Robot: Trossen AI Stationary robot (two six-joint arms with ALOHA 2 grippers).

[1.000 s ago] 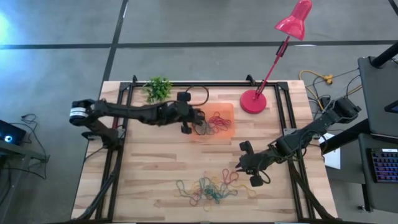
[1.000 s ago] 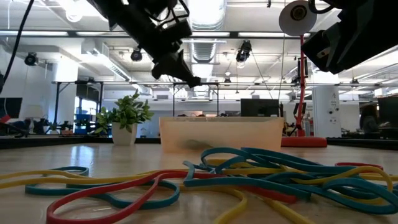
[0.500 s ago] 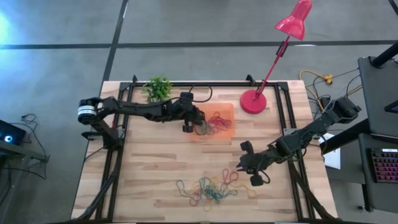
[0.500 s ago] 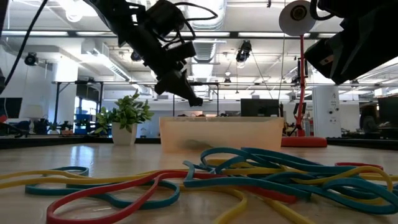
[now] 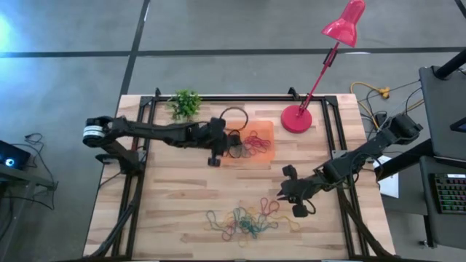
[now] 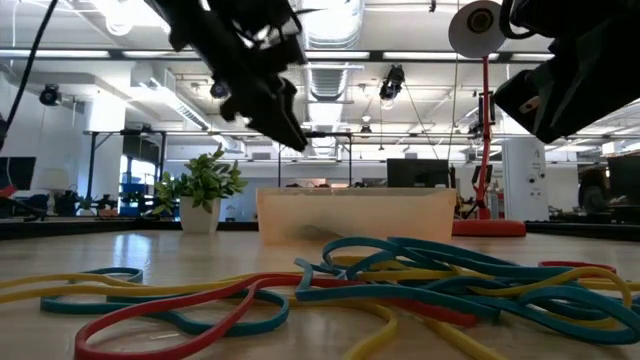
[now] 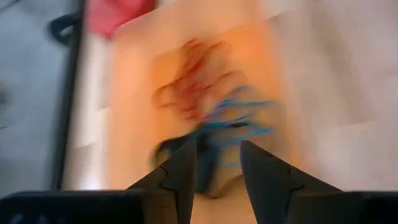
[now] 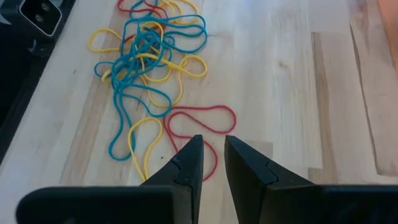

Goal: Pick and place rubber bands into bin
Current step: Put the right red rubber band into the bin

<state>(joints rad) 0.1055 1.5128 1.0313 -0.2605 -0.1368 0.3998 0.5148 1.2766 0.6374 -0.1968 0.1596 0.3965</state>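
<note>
While above near-left edge of bin (image 5: 266, 129), left hand (image 5: 216, 147) fingers apart, nothing between them; blue and red bands lying in bin just beyond fingertips per left wrist view. Bin on counter (image 5: 167, 196) beside red lamp base (image 5: 295, 118), small plant (image 5: 185, 103) at far-left corner. Rubber bands (image 5: 247, 218) mostly in loose multicolour pile at near-centre counter. Right hand (image 5: 291, 198) low over right edge of pile, fingers narrowly apart, gripping nothing; red loop (image 8: 202, 118) just ahead of tips.
</note>
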